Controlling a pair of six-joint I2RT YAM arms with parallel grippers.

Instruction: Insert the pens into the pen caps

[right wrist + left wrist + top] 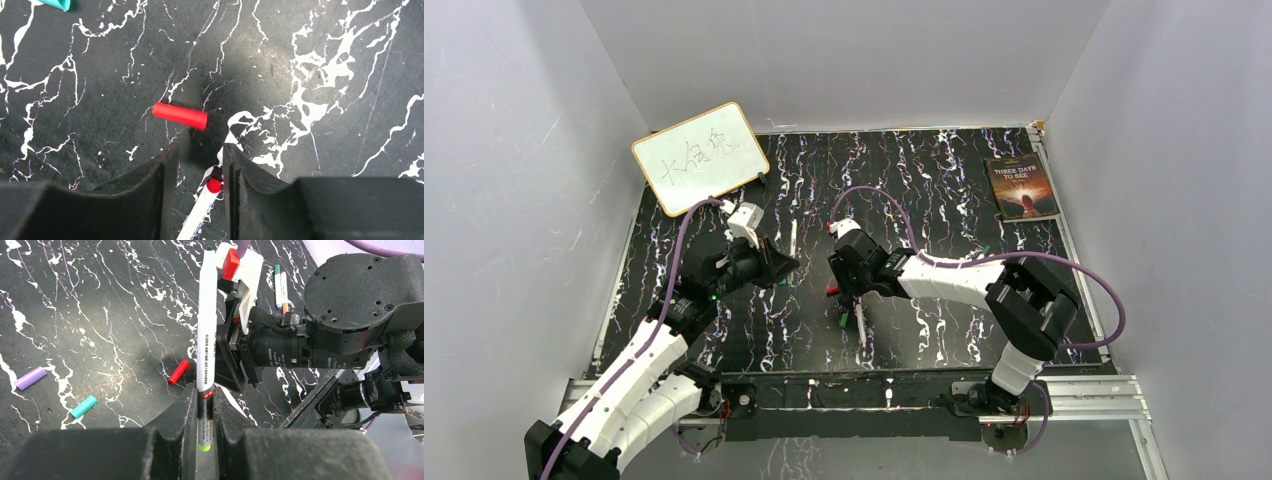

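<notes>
From the top camera we see the left gripper [776, 266] carrying a white pen [793, 238] pointed away over the worktop [944, 170]. The right gripper [844, 290] hangs low beside a red cap [832, 291], and at this size we cannot read either pair of jaws. In the left wrist view the left jaws pinch the white pen near its lime-green end. That leaves the far end free, which we judge suits pushing it into a cap. A teal cap [83, 406] and a purple cap [30, 378] lie loose, and the right arm's wrist hides the worktop beyond. In the right wrist view the right jaws stand spread and empty just short of the red cap. A red-tipped pen [205, 200] lies under the gap, its barrel cut off by the frame edge.
</notes>
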